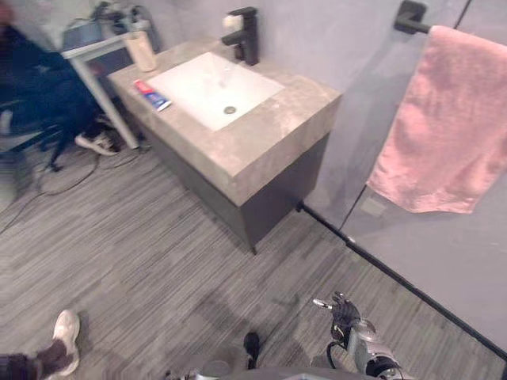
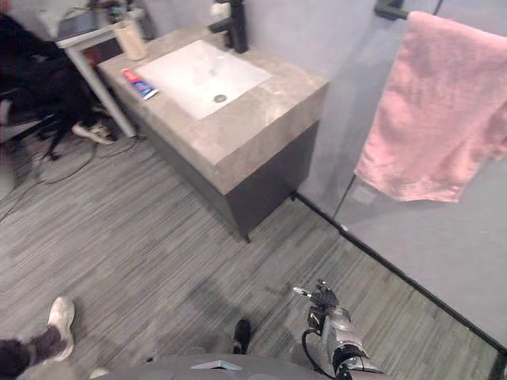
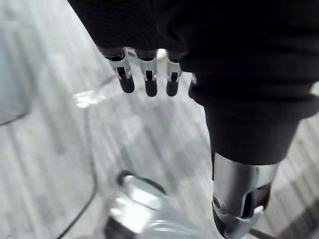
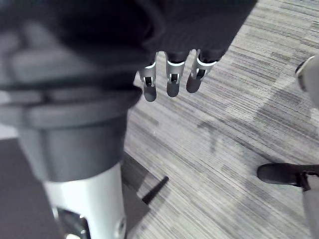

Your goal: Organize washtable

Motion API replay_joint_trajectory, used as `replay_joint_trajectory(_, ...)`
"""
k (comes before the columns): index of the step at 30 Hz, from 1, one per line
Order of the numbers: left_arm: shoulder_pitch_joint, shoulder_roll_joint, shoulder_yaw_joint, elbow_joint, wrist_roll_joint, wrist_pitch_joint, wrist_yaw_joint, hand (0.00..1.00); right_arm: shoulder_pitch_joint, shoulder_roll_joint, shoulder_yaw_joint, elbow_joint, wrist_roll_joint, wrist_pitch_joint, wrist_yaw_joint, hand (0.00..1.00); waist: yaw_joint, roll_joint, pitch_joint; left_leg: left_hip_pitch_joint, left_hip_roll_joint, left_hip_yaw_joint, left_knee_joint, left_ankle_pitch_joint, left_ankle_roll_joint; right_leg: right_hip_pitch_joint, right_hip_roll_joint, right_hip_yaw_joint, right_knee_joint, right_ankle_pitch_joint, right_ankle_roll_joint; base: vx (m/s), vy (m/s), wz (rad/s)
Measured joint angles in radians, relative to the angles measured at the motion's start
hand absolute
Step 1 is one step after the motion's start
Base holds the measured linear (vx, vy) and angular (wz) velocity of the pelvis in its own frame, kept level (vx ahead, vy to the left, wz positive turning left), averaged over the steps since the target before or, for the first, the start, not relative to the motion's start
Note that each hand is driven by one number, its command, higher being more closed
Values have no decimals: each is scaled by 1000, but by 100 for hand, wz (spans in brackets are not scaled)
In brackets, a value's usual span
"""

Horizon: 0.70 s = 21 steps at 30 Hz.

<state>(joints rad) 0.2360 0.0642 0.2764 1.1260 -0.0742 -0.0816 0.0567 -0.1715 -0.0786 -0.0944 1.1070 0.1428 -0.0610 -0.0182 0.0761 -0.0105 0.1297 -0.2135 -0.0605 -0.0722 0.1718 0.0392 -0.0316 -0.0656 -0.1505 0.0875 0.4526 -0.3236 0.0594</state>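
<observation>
Standing well back from the washtable (image 1: pixel 261 134), so probably just the approach step. Holding nothing in the left hand (image 3: pixel 149 79) or right hand (image 4: pixel 172 79), with fingers hanging loose and uncurled. Spotting a toothpaste tube (image 1: pixel 152 94) lying flat on top just beside the basin (image 1: pixel 206 91), and a cup (image 1: pixel 142 51) near the far corner. Best to walk up square to the front first, then reach for the tube from above, pinching across its narrow sides.

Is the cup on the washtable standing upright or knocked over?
Upright: the cup stands on its base at the washtable's far left corner, beyond the toothpaste tube.
</observation>
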Motion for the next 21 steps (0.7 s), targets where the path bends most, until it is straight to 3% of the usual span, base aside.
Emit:
replay_joint_trajectory(1,-2,1,-2,14,-7,2,0,0,-24,-2,25,5,-16,-1,0,0,17,14,10,-45,28,-27,-3,28,-22,0,32,-24,-73,-8,4,-248,-398,55)
replay_joint_trajectory(2,-9,-14,-11,15,-24,2,0,0,-37,-14,45,4,-18,-3,1,0,18,59,36,-63,68,-71,-17,41,-43,2,79,-64,-96,15,-11,-262,-383,62)
replay_joint_trajectory(4,-4,-27,-41,14,-30,2,-3,0,-17,-27,50,8,-47,-1,0,0,17,91,58,-40,102,-81,-83,32,-53,12,104,-134,-91,28,-41,-358,-204,95)
replay_joint_trajectory(5,-4,-30,-50,14,-30,2,-5,0,-7,-31,50,15,-56,-1,-1,0,15,91,62,-31,113,-64,-110,13,-57,17,103,-153,-101,39,-61,-489,-50,108)
replay_joint_trajectory(6,-8,-30,-52,11,-30,1,-8,0,-1,-31,48,39,-57,0,-2,0,14,77,64,-25,119,31,-129,19,-38,10,77,-200,-109,62,-79,-447,23,97)
replay_joint_trajectory(7,-8,-24,-58,11,-24,1,-8,0,9,-39,39,44,-58,0,-5,0,13,65,62,-44,99,123,-47,24,-10,-6,36,-239,-119,89,-77,-416,31,94)
replay_joint_trajectory(9,-8,-19,-62,5,-2,-1,-7,0,11,-59,33,50,-58,0,-4,0,6,56,65,-52,62,174,119,-5,19,-15,-8,-268,-171,140,-74,-307,67,77)
replay_joint_trajectory(11,-8,-18,-63,-5,20,-4,-6,0,14,-65,29,51,-64,0,-4,0,10,59,64,-15,78,177,240,-82,6,-18,-17,-289,-223,196,-69,-203,129,53)
replay_joint_trajectory(13,-22,-6,-70,-15,22,-4,-6,0,36,-63,7,51,-87,0,-4,0,-3,61,62,70,134,178,318,-193,-22,-11,-29,-360,-253,238,-42,-49,157,87)
replay_joint_trajectory(15,-41,9,-63,-20,23,-5,4,0,64,-64,-43,50,-84,0,-11,0,-16,78,52,121,178,181,257,-268,-54,-8,-37,-416,-259,261,-9,30,228,99)
replay_joint_trajectory(16,-46,11,-77,-21,24,-5,3,0,83,-59,-78,51,-84,0,-16,0,-18,79,27,151,157,187,118,-281,-26,-7,-35,-430,-286,283,21,-58,286,76)
replay_joint_trajectory(17,-53,28,-89,-22,26,-3,6,0,94,-39,-95,55,-84,3,-16,0,-20,51,15,160,121,174,56,-235,-28,-8,-55,-427,-309,294,35,-10,245,90)
replay_joint_trajectory(19,-39,75,-139,-13,63,6,11,0,151,-5,-163,69,-83,4,-16,0,-69,5,-41,203,43,80,-121,-125,4,32,-74,-432,-369,301,35,101,113,126)
replay_joint_trajectory(21,-41,71,-141,-7,62,7,11,0,168,0,-212,79,-82,8,-22,0,-64,-1,-45,209,19,58,-132,-104,25,52,-91,-434,-377,315,43,84,115,71)
